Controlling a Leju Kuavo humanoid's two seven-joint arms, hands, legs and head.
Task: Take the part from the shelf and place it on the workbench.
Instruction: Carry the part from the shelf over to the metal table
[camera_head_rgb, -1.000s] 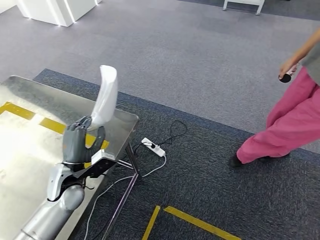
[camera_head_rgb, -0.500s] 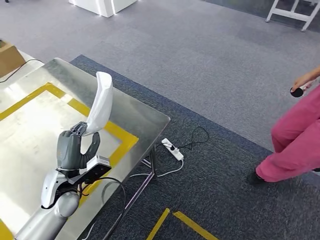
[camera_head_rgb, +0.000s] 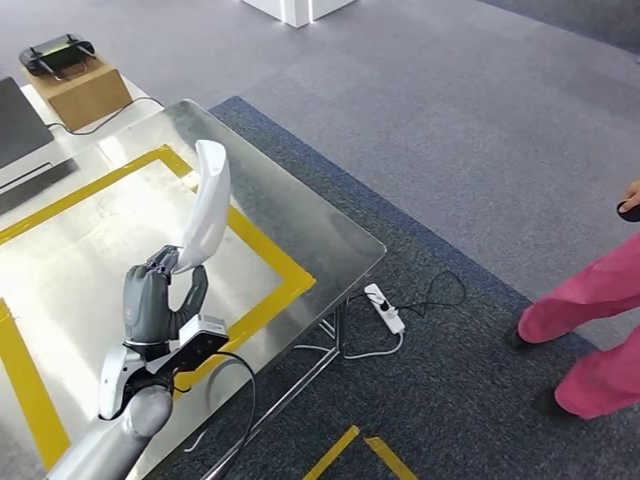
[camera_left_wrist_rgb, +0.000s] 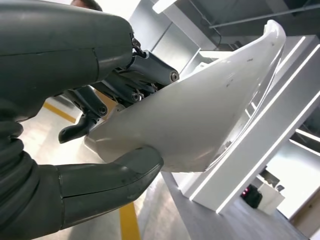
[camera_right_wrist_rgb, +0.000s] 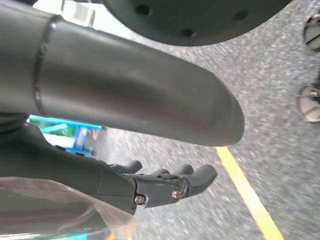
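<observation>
One white part (camera_head_rgb: 205, 205) stands upright in my left hand (camera_head_rgb: 155, 300), pinched between thumb and fingers above the workbench (camera_head_rgb: 317, 235), inside its yellow tape border (camera_head_rgb: 264, 255). No writing shows on it. My right hand (camera_right_wrist_rgb: 166, 185) hangs with fingers extended, holding nothing.

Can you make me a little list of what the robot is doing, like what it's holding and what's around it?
holding: white curved part, standing upright in the left hand
grip: thumb under the part, fingers over it
where: above the metal workbench, over the yellow tape frame
part on bench yet: no
right hand: holds nothing, fingers stretched out, floor behind it
on floor: white power strip
nearby: person in pink trousers
</observation>
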